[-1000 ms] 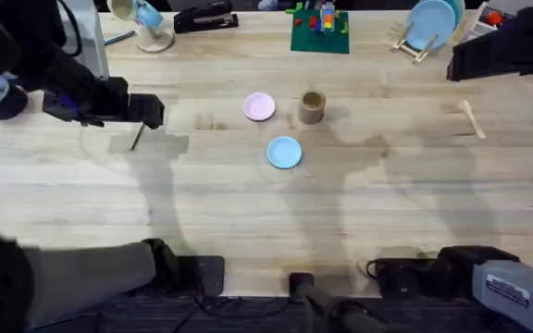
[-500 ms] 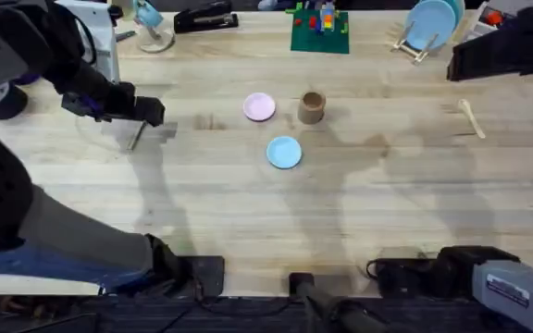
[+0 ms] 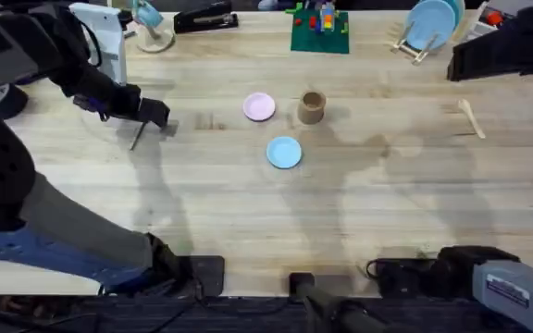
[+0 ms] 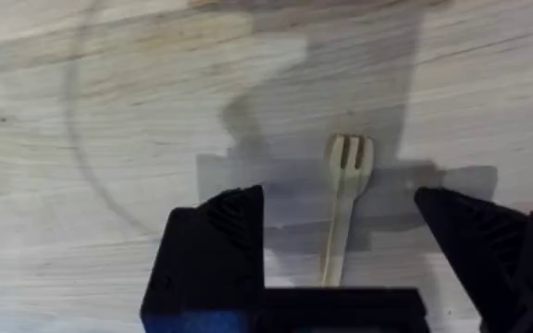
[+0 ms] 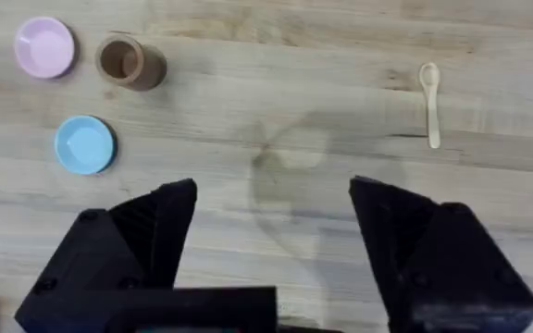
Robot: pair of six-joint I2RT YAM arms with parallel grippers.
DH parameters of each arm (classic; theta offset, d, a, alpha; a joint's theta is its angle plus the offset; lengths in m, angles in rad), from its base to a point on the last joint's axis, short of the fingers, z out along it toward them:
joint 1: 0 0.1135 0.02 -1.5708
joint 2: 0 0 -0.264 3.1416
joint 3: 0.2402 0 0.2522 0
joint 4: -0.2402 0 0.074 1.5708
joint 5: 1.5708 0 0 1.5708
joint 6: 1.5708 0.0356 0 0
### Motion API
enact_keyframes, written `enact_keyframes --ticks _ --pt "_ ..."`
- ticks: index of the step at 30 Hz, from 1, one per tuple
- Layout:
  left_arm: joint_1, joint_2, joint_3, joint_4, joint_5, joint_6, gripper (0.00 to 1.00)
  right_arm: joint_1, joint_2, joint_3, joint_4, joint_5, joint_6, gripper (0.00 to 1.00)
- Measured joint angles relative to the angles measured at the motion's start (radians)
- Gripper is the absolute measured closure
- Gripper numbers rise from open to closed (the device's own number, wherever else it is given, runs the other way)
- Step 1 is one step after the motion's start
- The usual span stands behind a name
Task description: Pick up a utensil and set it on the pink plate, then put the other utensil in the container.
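The wooden fork (image 4: 344, 199) is lying flat on the table (image 3: 248, 213), tines (image 4: 351, 151) pointing away from the left gripper (image 4: 340, 217), whose black fingers (image 4: 225, 222) we are seeing spread wide on either side of it, gripping nothing. From overhead, the fork (image 3: 138, 137) is lying at nine o'clock of the pink plate (image 3: 259, 107). The brown cup (image 3: 312, 106) is standing just at the plate's three o'clock, the light blue plate (image 3: 284, 152) near its five o'clock. The wooden spoon (image 3: 471, 117) is resting far out at three o'clock. The right gripper (image 5: 271, 236) is hanging wide open, empty.

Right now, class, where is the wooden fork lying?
In the overhead view the wooden fork lies on the table's left side, far left of the pink plate, directly beneath the left gripper, whose jaws are open.
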Motion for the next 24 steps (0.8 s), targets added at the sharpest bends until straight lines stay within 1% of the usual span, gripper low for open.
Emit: enact_keyframes --ticks 6,12,24 --pt "0.000 0.001 0.000 -0.001 0.009 0.024 0.010 0.000 0.000 0.000 0.000 0.000 0.000 0.007" --pt "0.000 0.001 0.000 -0.034 0.021 0.027 0.010 0.000 0.000 0.000 0.000 0.000 0.000 0.007" --pt "0.004 0.022 0.013 -0.048 0.051 0.031 0.008 0.000 0.000 0.000 0.000 0.000 0.000 0.007"
